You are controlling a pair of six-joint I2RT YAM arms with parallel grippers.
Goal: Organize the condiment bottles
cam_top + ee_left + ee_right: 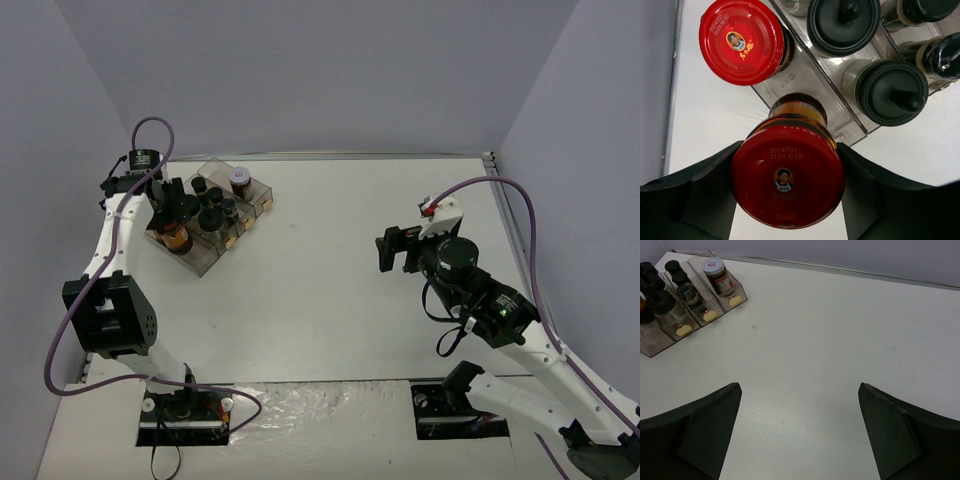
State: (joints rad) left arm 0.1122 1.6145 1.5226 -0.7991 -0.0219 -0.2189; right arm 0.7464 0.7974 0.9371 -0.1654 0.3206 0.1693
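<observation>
Compartment tray point(812, 87) sits at the far left of the table point(330, 300); knob-capped bottles point(842, 22) fill its middle lanes and a single jar point(716, 274) stands in its right end lane. At its left end one wide jar stands behind another held in the air. The nearer jar point(787, 175) is between the left gripper's point(788, 150) fingers — whether above the end lane or just outside it cannot be told.

Left wrist view, near jar point(788, 182), red lid: pale dot-print stamp. The top line reads 20241121; the second reads roughly 01:09 16 G8, punctuation unclear. Below the stamp is a small round portrait of a person with a row of yellow Chinese characters under it, too small to make out.

Same view, far jar point(741, 40), red lid: same portrait and yellow characters, turned at an angle. A faint stamp near the lid edge starts 2024; the rest is not legible.

Right wrist view, white-lidded jar point(717, 275): red-and-blue sticker on the lid, print unreadable.

Top view: nothing legible.
</observation>
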